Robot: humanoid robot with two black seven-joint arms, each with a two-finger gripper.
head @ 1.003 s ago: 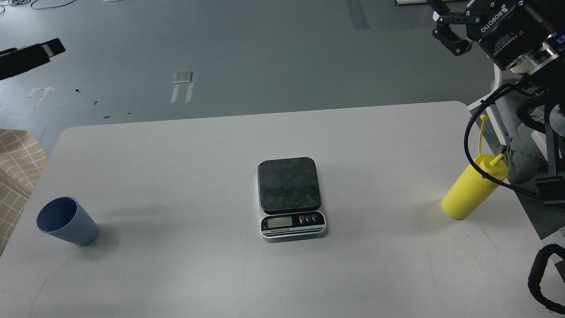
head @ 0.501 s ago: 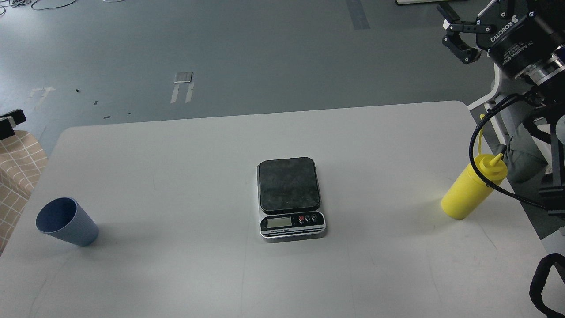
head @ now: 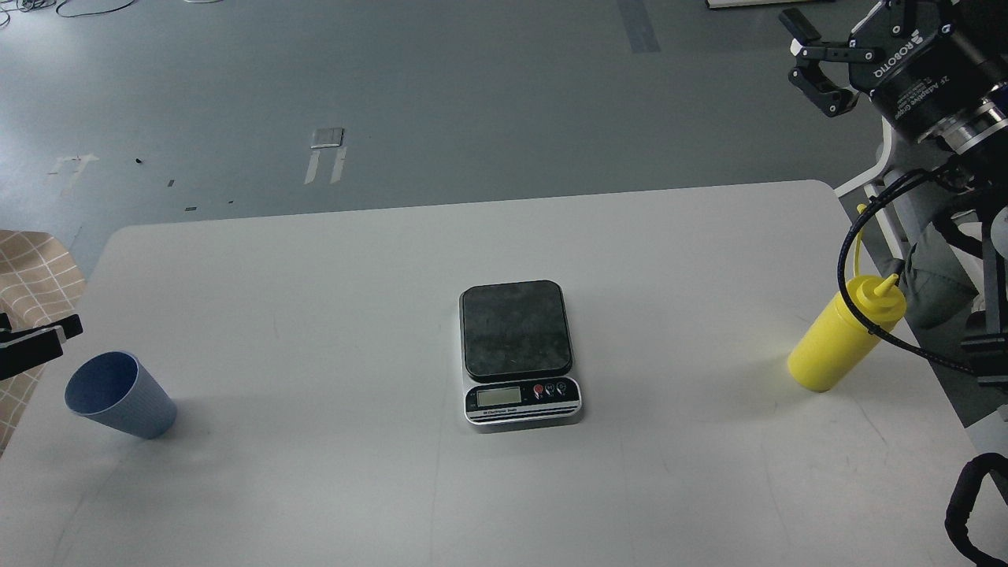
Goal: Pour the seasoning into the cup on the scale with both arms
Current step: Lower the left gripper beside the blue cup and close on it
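The light-blue ribbed cup (head: 118,394) stands on the white table (head: 315,260) at the near left. The scale (head: 516,331) sits at the table's middle with nothing on its dark platform. The yellow seasoning bottle (head: 839,339) stands at the right edge, nozzle up, with a black cable crossing in front of its top. My right gripper (head: 809,59) is open and empty, high above the far right corner, well away from the bottle. My left gripper (head: 39,342) only shows a dark tip at the left edge, just above and left of the cup.
A checked tan cloth (head: 31,268) lies off the table's left edge. A white frame (head: 874,173) and my right arm's cables (head: 846,268) crowd the right edge behind the bottle. Grey floor lies beyond the far edge.
My left gripper has come down along the left edge from high up to just beside the cup. My right gripper shifted slightly down and right, then held. Cup, scale and bottle have not moved.
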